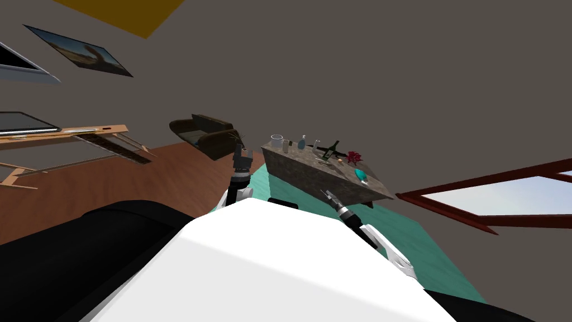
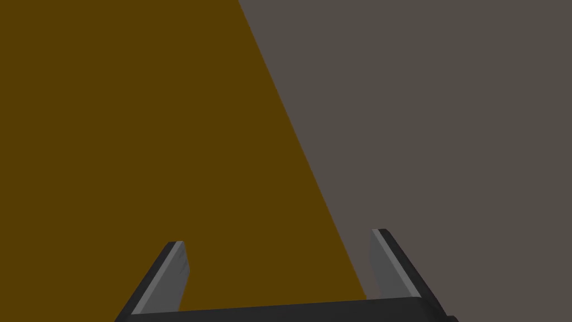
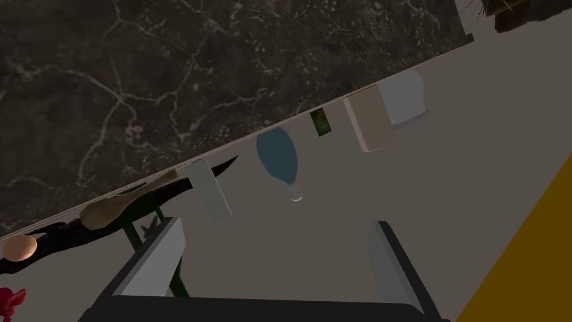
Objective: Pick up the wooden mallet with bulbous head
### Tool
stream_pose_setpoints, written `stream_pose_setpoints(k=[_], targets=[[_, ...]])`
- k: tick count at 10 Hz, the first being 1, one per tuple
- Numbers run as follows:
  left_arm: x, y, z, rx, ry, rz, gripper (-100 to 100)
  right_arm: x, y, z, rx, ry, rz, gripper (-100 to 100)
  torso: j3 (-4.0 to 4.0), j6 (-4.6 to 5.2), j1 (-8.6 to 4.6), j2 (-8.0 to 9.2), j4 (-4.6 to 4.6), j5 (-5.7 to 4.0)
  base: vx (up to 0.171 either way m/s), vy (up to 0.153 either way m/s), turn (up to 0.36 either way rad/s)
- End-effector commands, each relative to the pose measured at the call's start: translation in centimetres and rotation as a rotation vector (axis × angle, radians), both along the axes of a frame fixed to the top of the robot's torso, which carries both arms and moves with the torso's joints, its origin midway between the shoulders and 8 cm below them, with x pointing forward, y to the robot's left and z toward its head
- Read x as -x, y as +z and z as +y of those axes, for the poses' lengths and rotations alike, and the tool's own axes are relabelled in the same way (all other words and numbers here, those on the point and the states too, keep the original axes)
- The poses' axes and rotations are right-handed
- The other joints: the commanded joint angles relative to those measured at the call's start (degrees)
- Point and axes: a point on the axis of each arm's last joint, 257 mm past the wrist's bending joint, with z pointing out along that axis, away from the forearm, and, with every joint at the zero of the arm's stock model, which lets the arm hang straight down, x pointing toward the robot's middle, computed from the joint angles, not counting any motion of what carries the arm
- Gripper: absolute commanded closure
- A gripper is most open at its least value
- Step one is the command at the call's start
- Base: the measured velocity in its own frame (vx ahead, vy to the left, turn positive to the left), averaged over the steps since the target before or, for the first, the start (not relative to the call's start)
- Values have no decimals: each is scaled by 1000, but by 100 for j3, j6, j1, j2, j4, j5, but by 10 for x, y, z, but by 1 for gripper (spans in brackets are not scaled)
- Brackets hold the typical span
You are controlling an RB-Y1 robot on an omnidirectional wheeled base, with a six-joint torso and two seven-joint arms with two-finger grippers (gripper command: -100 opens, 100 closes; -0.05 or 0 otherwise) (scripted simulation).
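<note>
Marble counter [image 1: 301, 174] at 1 o'clock | mallet [image 3: 122, 200] on it near egg [image 3: 19, 247] | right gripper [image 3: 276, 222] jaws apart, empty | left gripper [image 2: 277, 237] jaws apart, at 11 o'clock

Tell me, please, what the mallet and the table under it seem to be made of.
The mallet looks like matt wood: pale tan, though no grain shows. The table looks like dark stone, perhaps marble: pale veins branch across its grey-black side; no gloss shows.
</note>
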Motion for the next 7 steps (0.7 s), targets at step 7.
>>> stream_pose_setpoints(k=[7], targets=[[0, 0, 0, 0, 0, 0, 0, 28, -44, -94, 329, 71, 152, -100, 0, 7, -8, 2, 0, -1, 48, 46, 111]])
